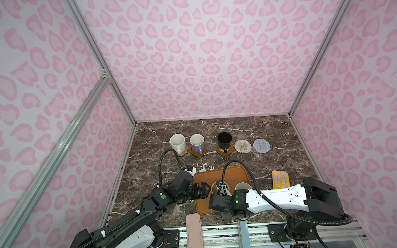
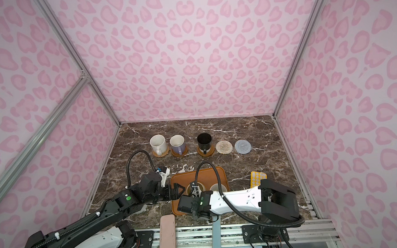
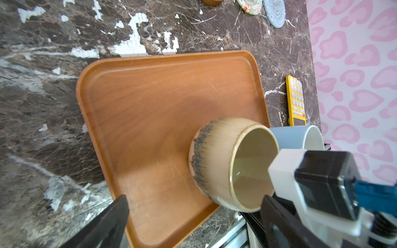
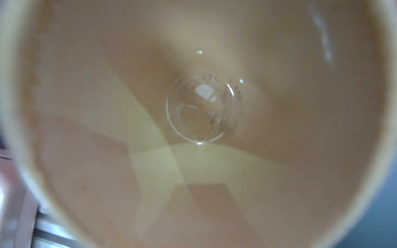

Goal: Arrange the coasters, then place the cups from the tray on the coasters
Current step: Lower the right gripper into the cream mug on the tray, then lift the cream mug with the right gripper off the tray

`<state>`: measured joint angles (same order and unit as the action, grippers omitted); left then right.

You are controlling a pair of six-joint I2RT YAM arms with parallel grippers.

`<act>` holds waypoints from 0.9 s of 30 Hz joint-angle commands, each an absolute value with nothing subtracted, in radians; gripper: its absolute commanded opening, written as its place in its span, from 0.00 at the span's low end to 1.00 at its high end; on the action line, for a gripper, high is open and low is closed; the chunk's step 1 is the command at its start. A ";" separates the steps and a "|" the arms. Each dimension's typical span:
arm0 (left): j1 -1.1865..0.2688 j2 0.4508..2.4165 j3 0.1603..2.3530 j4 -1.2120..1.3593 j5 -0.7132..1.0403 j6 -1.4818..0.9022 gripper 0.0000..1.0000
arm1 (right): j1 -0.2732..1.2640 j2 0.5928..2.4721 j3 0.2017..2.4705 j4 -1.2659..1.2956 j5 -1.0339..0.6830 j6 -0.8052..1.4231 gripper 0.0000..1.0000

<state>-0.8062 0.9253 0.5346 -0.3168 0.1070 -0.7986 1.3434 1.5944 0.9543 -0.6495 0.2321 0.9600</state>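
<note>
The cream cup point(image 3: 212, 150) stands in the near half of the tray point(image 3: 150, 96), about mid-width, just beside the blue cup point(image 3: 290, 137) on the tray's right. I cannot tell whether the two touch. The right gripper point(image 1: 223, 190) sits over the cream cup's mouth, clenched, but its fingers show in no view, so whether they pinch rim, handle or nothing is hidden. If the hold is thin, a lift would likely tip the cup or drop it onto the tray, and a sideways start could knock the blue cup. The left gripper point(image 1: 204, 190) hangs released over the tray's left side, close by the cream cup, and could be struck on the way to the beige coaster point(image 1: 243, 146) or the grey coaster point(image 1: 261, 145), both bare beyond the tray's far edge. The right wrist view shows only the cup's blurred inside; a clear round spot at its bottom may be a droplet or glaze. I cannot make out the handle, and the right arm covers the tray's near right corner in both top views.
</note>
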 commanded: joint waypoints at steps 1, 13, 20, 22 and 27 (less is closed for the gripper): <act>-0.807 0.913 0.541 -0.286 0.091 -0.799 0.98 | 1.342 1.576 0.970 -0.639 0.302 0.940 0.00; -0.804 0.820 0.660 -0.327 -0.036 -0.800 0.97 | 1.258 1.503 1.073 -0.672 0.351 0.806 0.00; -0.804 0.836 0.783 -0.319 -0.048 -0.750 0.97 | 1.162 1.439 1.121 -0.697 0.344 0.715 0.00; -0.804 0.855 0.818 -0.313 -0.052 -0.734 0.97 | 1.122 1.419 1.130 -0.711 0.337 0.693 0.00; -0.805 0.927 0.889 -0.269 -0.028 -0.696 0.97 | 1.017 1.350 1.129 -0.715 0.328 0.640 0.00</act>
